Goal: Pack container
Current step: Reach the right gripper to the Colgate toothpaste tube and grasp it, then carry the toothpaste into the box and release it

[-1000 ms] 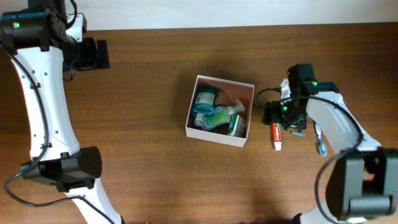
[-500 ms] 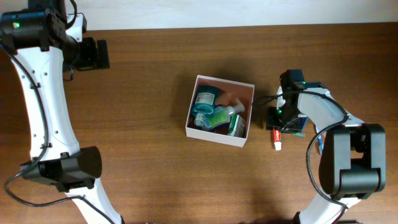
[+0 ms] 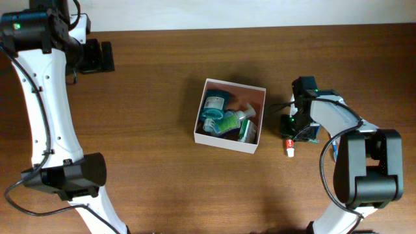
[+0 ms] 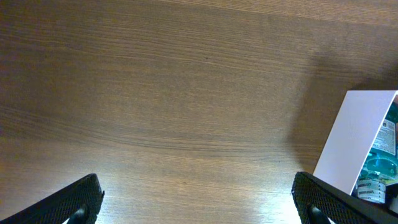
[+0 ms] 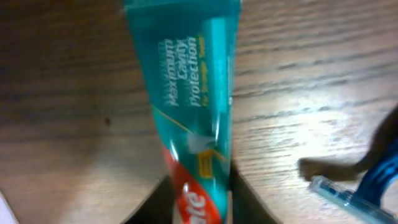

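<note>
Right gripper (image 3: pixel 296 127): fingers (image 5: pixel 152 202) clamped on the toothpaste tube (image 5: pixel 186 93), one on each long side near the red end, no gap visible. The tube lies flat on the table (image 3: pixel 149 162), and its teal body runs straight out ahead of the fingertips.

Room around the right fingers:
- The toothbrush (image 5: pixel 367 180) is near the outer side of one finger, on the side away from the container, apart from the tube and not touching.
- The other finger has bare wood beside it.
- Overhead, the tube's white cap end (image 3: pixel 290 151) sticks out from under the gripper.

The container (image 3: pixel 231 116) sits mid-table, beside the right fingers on the side away from the toothbrush. A narrow strip of bare wood separates it from them. It is open-topped, and the bottles (image 3: pixel 218 110) inside already fill most of the floor. The near wall's rim is unobstructed.

Left gripper (image 4: pixel 196 190): fingers spread wide with nothing between them. It is parked close to the table's far edge, with a wide stretch of bare wood ahead of the fingertips. In the wrist view, one white corner of the container shows just ahead of one finger (image 4: pixel 339 202). Overhead, the container is well apart from this gripper.
</note>
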`<state>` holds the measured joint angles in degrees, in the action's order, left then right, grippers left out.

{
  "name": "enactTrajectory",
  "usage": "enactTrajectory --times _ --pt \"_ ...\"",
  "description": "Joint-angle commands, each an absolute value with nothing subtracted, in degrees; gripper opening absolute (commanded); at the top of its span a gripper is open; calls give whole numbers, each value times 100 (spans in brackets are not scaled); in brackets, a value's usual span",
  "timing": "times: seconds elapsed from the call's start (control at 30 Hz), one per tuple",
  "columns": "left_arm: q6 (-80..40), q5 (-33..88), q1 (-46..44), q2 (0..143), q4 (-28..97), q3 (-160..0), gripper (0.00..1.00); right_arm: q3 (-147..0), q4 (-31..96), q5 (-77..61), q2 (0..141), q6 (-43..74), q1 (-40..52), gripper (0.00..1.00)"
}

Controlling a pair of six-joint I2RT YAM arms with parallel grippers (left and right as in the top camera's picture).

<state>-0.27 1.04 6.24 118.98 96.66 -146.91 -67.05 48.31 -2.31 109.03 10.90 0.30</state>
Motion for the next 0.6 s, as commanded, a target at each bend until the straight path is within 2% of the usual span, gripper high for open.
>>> enactTrajectory --times 0.0,0.13,0.3,0.57 --pt "-82 60 644 11719 9671 -14774 100 -6661 4897 -99 10951 1260 -8 21" --pt "-82 60 644 11719 9668 -14774 99 -7153 5655 -123 10549 1291 5 12" --pt "-82 60 644 11719 9671 -14774 99 -8145 6637 -349 9513 1291 196 11" --pt "-80 60 644 11719 9671 -14774 99 -8460 6403 -858 8683 1669 1441 11"
